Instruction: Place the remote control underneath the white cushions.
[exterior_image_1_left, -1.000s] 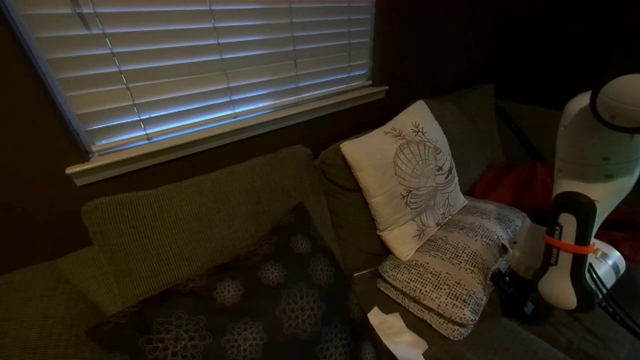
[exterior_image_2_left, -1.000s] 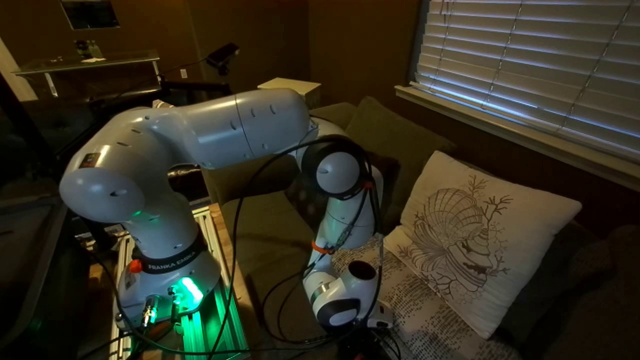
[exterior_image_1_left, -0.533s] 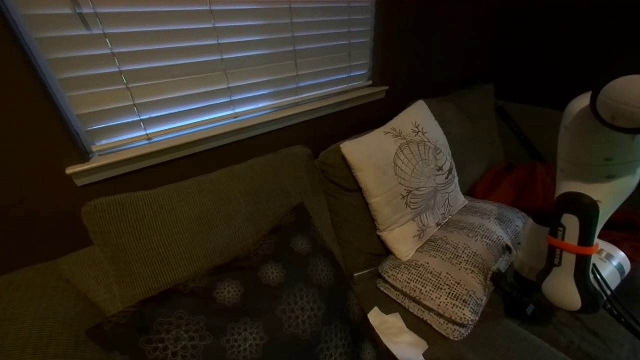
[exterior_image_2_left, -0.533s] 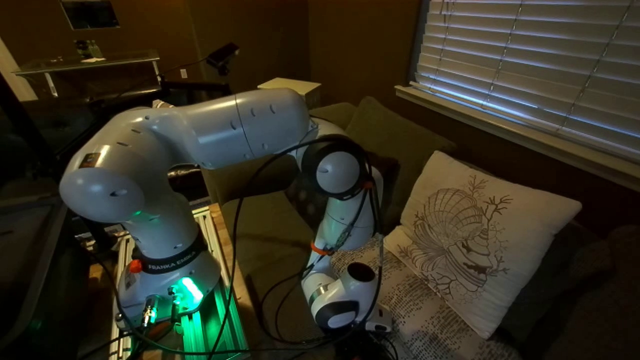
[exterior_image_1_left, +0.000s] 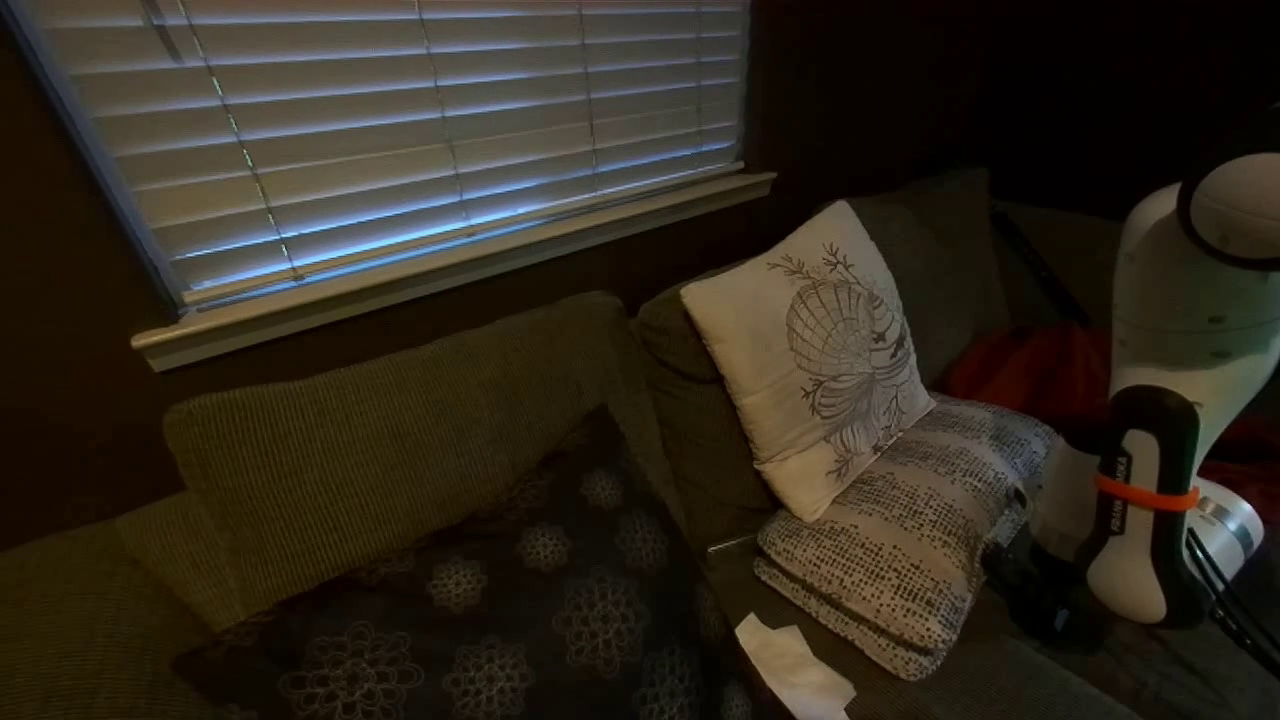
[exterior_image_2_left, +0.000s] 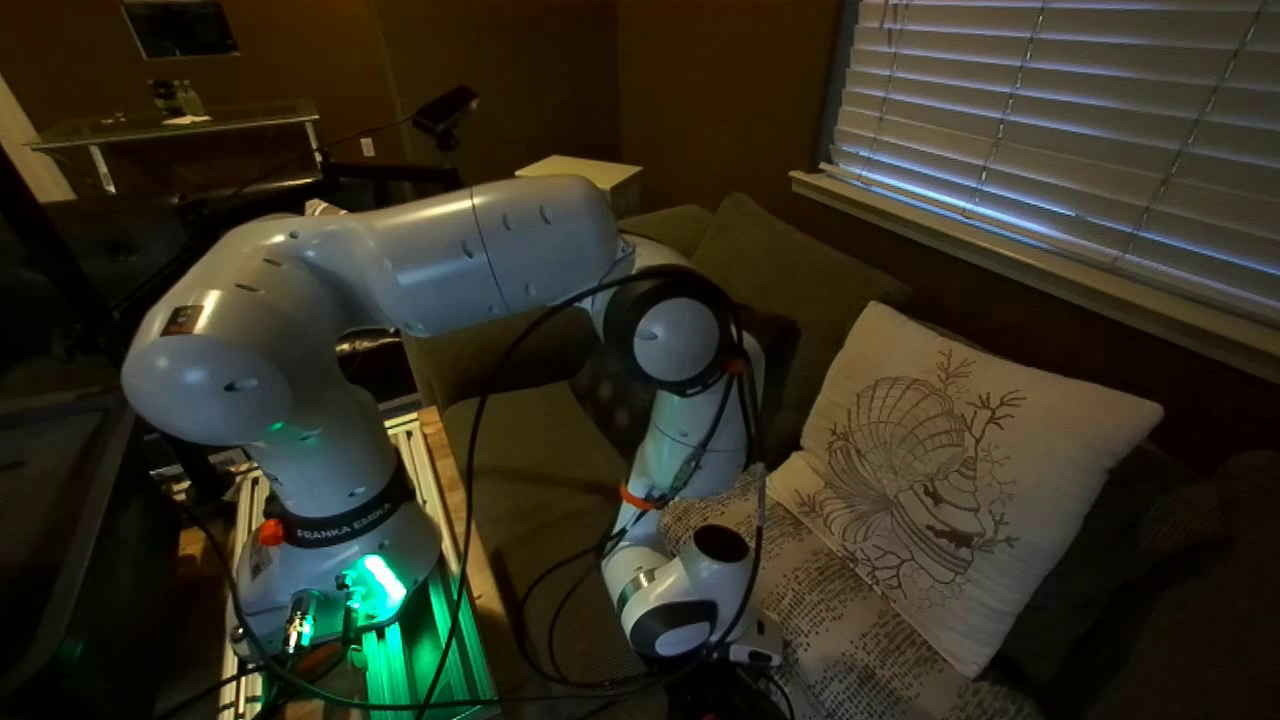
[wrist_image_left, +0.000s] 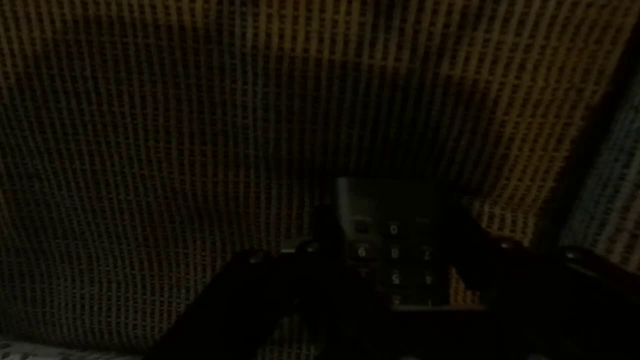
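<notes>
The remote was on or just above the couch, keyed face up, and the gripper looked clamped on it, one finger along each long edge. That hold made sense: the narrow width fitted between the jaws, probably leaving the far end free to go under a cushion first. The speckled cushion lay flat just beside the gripper, likely the handiest to slide beneath; the shell cushion stood on it, leaning against the couch back, its weight perhaps making the edge harder to raise.

The wrist view was so dark that the fingers melted into shadow; contact between remote and couch could not be told. The remote's near end passed out of sight behind the gripper. In both exterior views the remote could not be made out, and in an exterior view the arm covered much of the gripper, which the bottom edge also cut.
</notes>
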